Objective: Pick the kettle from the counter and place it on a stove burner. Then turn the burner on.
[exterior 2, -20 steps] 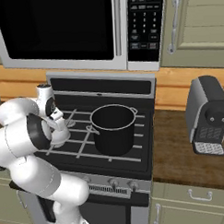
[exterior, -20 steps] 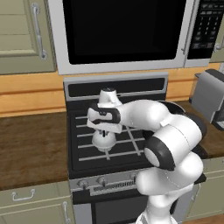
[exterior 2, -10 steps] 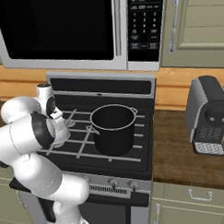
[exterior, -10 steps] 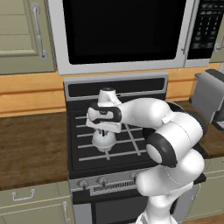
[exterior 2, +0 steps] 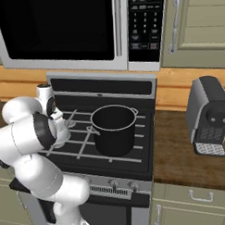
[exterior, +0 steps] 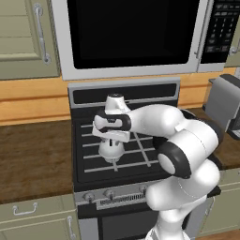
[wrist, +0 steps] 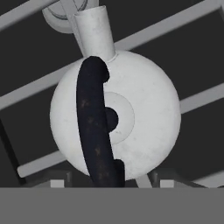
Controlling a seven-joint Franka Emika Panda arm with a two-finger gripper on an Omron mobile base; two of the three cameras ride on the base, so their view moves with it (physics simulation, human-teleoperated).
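The small white kettle with its black arched handle sits on the grate bars at the front left of the black stovetop. My gripper hangs straight above it, pointing down. In the hand view the gripper is open, and the handle's end runs down between the two widely spread fingertips without touching either. A round grey stove burner peeks out beyond the spout. The dark wood counter lies left of the stove. From the right base view my arm hides most of the kettle.
A big black pot stands on the stove's right side, right of the kettle. Burner knobs line the stove's front panel. A microwave hangs above. A grey coffee machine stands on the right counter.
The kettle and the hand stay in place. Only the arm's elbow has shifted slightly.
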